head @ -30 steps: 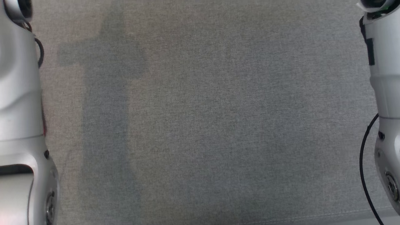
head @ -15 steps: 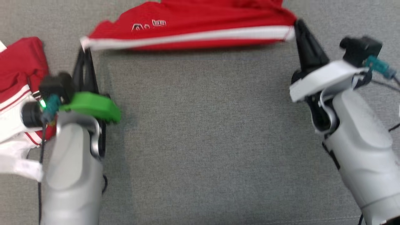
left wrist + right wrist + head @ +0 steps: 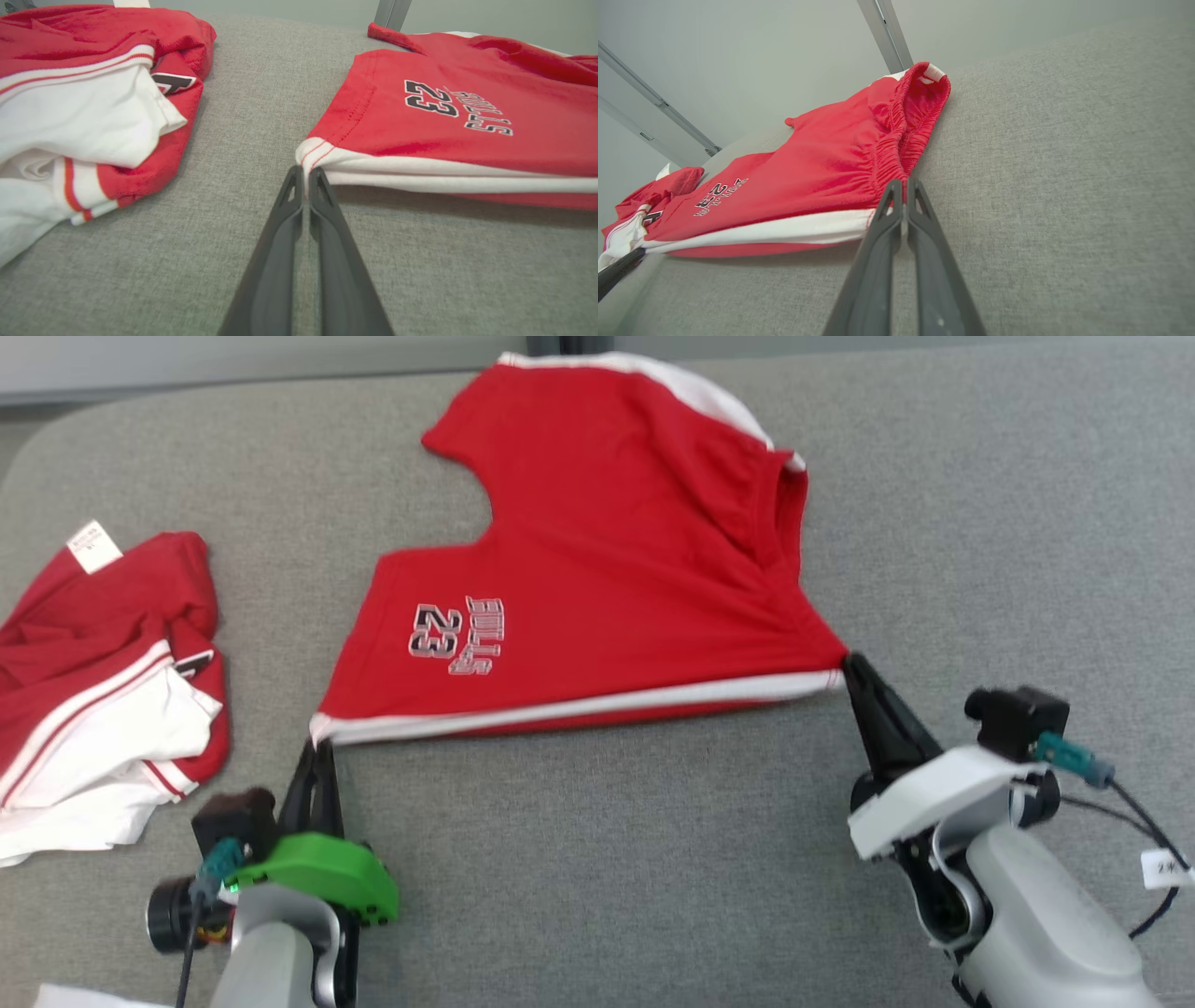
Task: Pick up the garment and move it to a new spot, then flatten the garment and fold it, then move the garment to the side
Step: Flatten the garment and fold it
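The garment, a red T-shirt (image 3: 103, 681) with white sleeves and striped trim, lies bunched at the left of the grey surface, also seen in the left wrist view (image 3: 84, 102). In the middle a red pair of shorts (image 3: 597, 579) printed "23" is stretched out with a white edge trim. My left gripper (image 3: 317, 747) is shut on the trim's left corner (image 3: 304, 175). My right gripper (image 3: 848, 663) is shut on the trim's right corner (image 3: 903, 186), beside the gathered waistband. Neither gripper touches the T-shirt.
The grey fabric surface (image 3: 607, 859) runs wide in front of the shorts and to their right. Its far edge meets a pale wall with a metal post (image 3: 885, 32). A white tag (image 3: 1165, 868) hangs on a cable by my right wrist.
The head camera has moved, bringing both grippers and the clothes into view. The shorts, held raised and stretched between both corners half a second ago, now lie spread out on the surface.
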Motion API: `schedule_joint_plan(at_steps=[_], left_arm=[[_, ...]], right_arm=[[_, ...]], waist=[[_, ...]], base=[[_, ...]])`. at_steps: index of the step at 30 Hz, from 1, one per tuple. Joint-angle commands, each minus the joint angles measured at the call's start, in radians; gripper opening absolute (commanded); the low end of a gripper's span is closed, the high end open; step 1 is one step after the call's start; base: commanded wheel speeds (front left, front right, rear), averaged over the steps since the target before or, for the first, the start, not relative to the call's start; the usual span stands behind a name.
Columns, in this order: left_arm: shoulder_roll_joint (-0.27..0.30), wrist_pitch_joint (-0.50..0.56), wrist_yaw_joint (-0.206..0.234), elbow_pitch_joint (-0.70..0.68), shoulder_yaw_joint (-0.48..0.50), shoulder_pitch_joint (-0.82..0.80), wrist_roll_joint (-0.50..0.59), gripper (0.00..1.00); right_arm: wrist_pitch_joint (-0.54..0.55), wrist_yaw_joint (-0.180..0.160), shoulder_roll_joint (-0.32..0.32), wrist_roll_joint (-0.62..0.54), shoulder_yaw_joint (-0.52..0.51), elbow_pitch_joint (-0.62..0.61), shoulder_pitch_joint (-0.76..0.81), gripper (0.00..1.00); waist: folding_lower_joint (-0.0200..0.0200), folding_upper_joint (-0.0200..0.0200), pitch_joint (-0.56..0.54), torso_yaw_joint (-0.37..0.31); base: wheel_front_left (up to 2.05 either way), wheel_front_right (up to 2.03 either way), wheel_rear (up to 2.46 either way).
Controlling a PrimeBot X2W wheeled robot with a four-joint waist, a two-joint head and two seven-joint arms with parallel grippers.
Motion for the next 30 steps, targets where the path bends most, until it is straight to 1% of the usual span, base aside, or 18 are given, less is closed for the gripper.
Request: schedule_joint_plan(at_steps=[1,5,9,14,18,21,24,27,30], left_arm=[[0.017,0.000,0.018,0.000,0.010,0.043,-0.017,0.00],[0.017,0.000,0.026,-0.006,0.009,0.127,-0.034,0.00],[0.016,0.000,0.019,0.004,0.012,0.209,-0.035,0.00],[0.015,0.000,0.019,0.009,0.029,0.291,-0.034,0.00],[0.015,0.000,0.016,0.004,0.042,0.334,-0.028,0.00],[0.015,0.000,0.017,0.011,0.046,0.362,-0.015,0.00],[0.015,0.000,0.023,-0.003,0.063,0.375,-0.027,0.00],[0.015,0.000,0.024,-0.028,0.073,0.352,-0.021,0.00],[0.015,0.000,0.011,-0.059,0.071,0.281,0.003,0.00]], right_arm=[[-0.005,-0.004,-0.013,0.002,-0.013,0.002,0.036,0.00],[-0.005,-0.004,-0.003,0.021,0.001,0.008,0.117,0.00],[-0.005,-0.004,-0.005,0.045,0.063,0.018,0.196,0.00],[-0.005,-0.004,-0.015,0.092,0.141,0.021,0.272,0.00],[-0.005,-0.004,-0.027,0.123,0.191,0.012,0.313,0.00],[-0.005,-0.004,-0.035,0.136,0.209,0.003,0.337,0.00],[-0.005,-0.004,-0.041,0.154,0.218,-0.011,0.349,0.00],[-0.005,-0.004,-0.040,0.162,0.209,-0.027,0.338,0.00],[-0.005,-0.004,-0.030,0.167,0.180,-0.042,0.311,0.00]], waist=[[0.0000,0.0000,-0.085,0.014],[0.0000,0.0000,-0.154,0.020],[0.0000,0.0000,-0.232,0.024],[0.0000,0.0000,-0.281,0.020],[0.0000,0.0000,-0.302,0.014],[0.0000,0.0000,-0.313,0.009],[0.0000,0.0000,-0.317,0.004],[0.0000,0.0000,-0.308,-0.004],[0.0000,0.0000,-0.284,-0.011]], base=[[0.00,0.00,0.00],[0.00,0.00,0.00],[0.00,0.00,0.00],[0.00,0.00,0.00],[0.00,0.00,0.00],[0.00,0.00,0.00],[0.00,0.00,0.00],[0.00,0.00,0.00],[0.00,0.00,0.00]])
